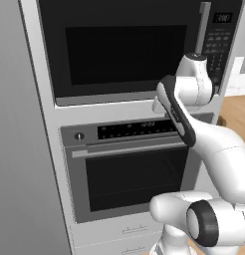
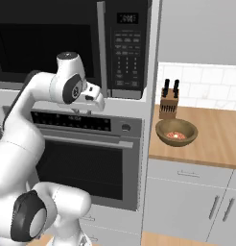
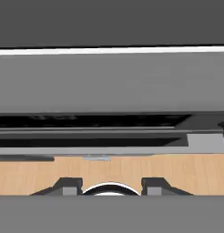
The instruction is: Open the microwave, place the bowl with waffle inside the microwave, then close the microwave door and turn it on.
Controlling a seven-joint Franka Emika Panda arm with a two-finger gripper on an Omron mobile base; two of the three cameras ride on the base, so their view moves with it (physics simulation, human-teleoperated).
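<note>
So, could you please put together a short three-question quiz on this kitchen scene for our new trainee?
1. True or false: the microwave door is shut.
2. Where does the wooden bowl sit? A) inside the microwave B) on the wooden counter, in front of the knife block C) on the floor
3. Fill in: the bar handle of the microwave door runs ____.

Key: 1 true. 2 B. 3 vertically, beside the keypad panel, while the oven below has a horizontal handle. The gripper hangs in front of the oven's control strip, below the microwave.
</note>
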